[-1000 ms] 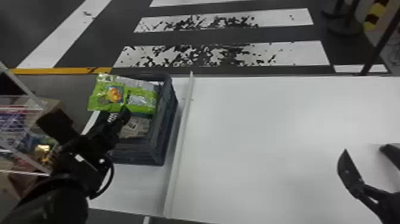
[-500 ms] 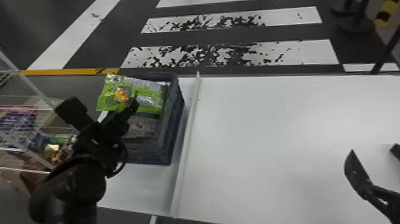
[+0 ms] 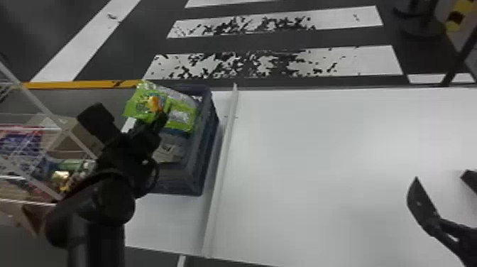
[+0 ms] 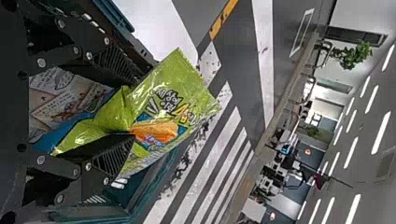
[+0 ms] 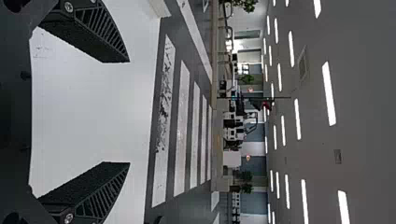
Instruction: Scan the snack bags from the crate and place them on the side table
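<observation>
My left gripper [image 3: 156,121] is over the left part of the dark blue crate [image 3: 206,152], at the green snack bag [image 3: 184,115]. In the left wrist view, the left gripper [image 4: 141,99] is shut on the green snack bag [image 4: 161,100], which is creased between the two fingers and sticks out past their tips. Light-coloured packs [image 3: 168,151] lie lower in the crate, partly covered by the arm. At the right edge of the head view, my right gripper [image 3: 440,176] stands over the white table; the right wrist view shows this gripper [image 5: 128,112] open, nothing between its fingers.
The white table [image 3: 319,159] has a raised pale strip [image 3: 223,159] beside the crate. To the left stands a white wire rack [image 3: 39,96] with boxes and colourful packs. A dark pole [image 3: 458,58] rises beyond the table's far right.
The left side of the green bag has risen with my left gripper, which has shifted a little right and toward the far side. The head view has shifted; the right gripper shows little change.
</observation>
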